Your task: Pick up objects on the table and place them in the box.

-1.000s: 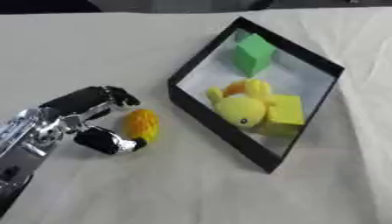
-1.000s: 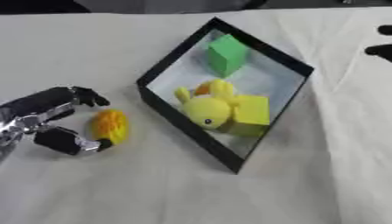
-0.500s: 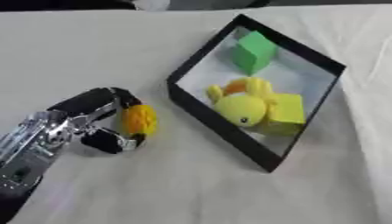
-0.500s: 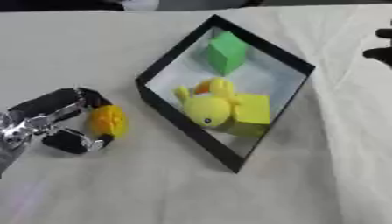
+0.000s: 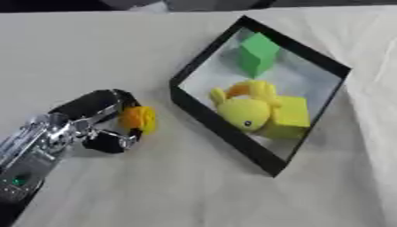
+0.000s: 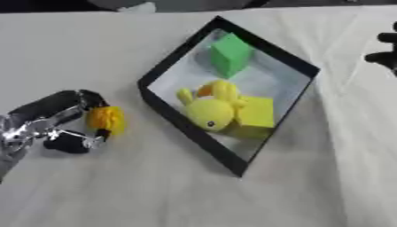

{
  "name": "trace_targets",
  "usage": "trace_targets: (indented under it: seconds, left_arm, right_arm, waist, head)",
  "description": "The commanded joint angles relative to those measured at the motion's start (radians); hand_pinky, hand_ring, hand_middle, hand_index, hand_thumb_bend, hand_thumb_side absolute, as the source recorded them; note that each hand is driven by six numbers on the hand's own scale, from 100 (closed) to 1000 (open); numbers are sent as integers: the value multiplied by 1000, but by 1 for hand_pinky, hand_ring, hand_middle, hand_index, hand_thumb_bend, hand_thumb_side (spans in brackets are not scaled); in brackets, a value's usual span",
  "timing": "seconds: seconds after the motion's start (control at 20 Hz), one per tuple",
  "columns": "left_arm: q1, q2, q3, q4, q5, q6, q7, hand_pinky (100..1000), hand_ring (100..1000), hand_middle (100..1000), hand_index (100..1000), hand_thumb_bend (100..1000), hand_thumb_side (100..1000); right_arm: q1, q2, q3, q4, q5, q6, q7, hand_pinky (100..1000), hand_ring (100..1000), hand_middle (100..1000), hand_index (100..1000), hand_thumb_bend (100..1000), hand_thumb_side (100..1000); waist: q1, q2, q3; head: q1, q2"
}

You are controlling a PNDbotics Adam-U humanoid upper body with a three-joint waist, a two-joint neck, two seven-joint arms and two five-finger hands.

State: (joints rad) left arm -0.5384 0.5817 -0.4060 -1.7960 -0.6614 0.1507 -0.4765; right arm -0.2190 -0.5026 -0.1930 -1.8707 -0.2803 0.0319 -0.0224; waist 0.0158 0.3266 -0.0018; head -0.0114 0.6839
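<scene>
A small yellow-orange object [image 5: 139,119] sits between the curled fingers and thumb of my left hand [image 5: 91,120], left of the black box [image 5: 204,114]. The box lies askew on the cloth and holds a green block [image 5: 256,55], a yellow duck [image 5: 243,109] and a yellow block [image 5: 288,113]. Only the dark fingers of my right hand [image 6: 384,52] show, at the right edge of the right eye view, well away from the box.
A pale cloth [image 5: 101,53] covers the table, with a fold running down its right side [image 5: 364,102]. Dark shapes line the far edge.
My left hand has closed round the yellow-orange object. The box and the things in it have stayed where they were.
</scene>
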Motion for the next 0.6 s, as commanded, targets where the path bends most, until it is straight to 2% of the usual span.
trace_targets:
  seconds: [0.05,0.25,0.6]
  left_arm:
    - [-15,45,28,-101,21,-32,11,762,727,678,725,100,127]
    - [-41,77,55,-192,65,-47,34,737,707,660,714,100,123]
    - [-186,52,43,-204,152,-113,65,733,700,651,712,100,122]
  right_arm:
    - [-5,-29,-7,-7,5,-1,-1,891,675,769,872,100,578]
    - [-2,-33,-9,-7,3,-1,-4,891,674,768,872,100,575]
    - [-2,-37,-10,-10,-6,-2,-6,891,674,768,871,100,568]
  waist:
    - [1,-9,3]
    - [6,-19,6]
    - [14,-43,-4]
  head:
    - [-19,-4]
    - [-27,-8]
    - [-5,-8]
